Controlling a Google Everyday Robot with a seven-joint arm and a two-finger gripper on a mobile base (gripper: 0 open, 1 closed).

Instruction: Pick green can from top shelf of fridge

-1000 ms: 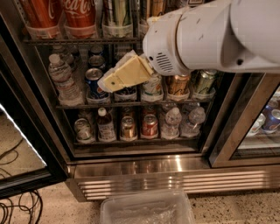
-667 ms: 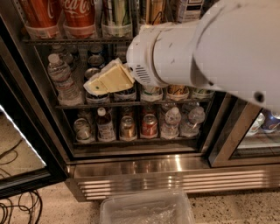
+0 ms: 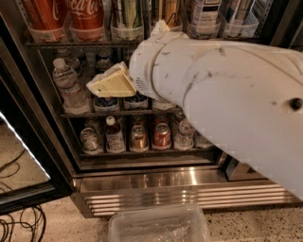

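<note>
**On the top shelf, the green can stands apart from the claw**

High in the cooler, the tall shiny light-green can [image 3: 125, 13] with pale vertical stripes stands upright in a clear plastic tray [image 3: 127, 34] on the dark wire top shelf [image 3: 71, 44]. Just to its left, two red Coca-Cola cans [image 3: 86, 16] stand in trays of their own.

Below that shelf and a little left of the can, the cream-coloured wedge-shaped gripper [image 3: 106, 84] hangs in front of the middle rack, not touching the can. It cannot be told whether the claw is wide or narrow, and nothing shows in its grasp. Behind it, the thick white scuffed arm [image 3: 227, 94] fills the right of the view and hides much of the racks.

A clear plastic water bottle [image 3: 66, 87] stands at the left of the middle rack. The lowest rack carries a small bottle with a white cap [image 3: 115, 134], a copper-coloured short can [image 3: 138, 138] and a red short can [image 3: 162, 136].

All this sits in the black-framed glass-door fridge [image 3: 38, 108], over a ribbed stainless-steel base [image 3: 165, 198]. Its glass door [image 3: 19, 160] stands open at the left. On the speckled stone floor [image 3: 52, 220] lie black cables [image 3: 16, 227] and a clear plastic bin [image 3: 158, 226].
</note>
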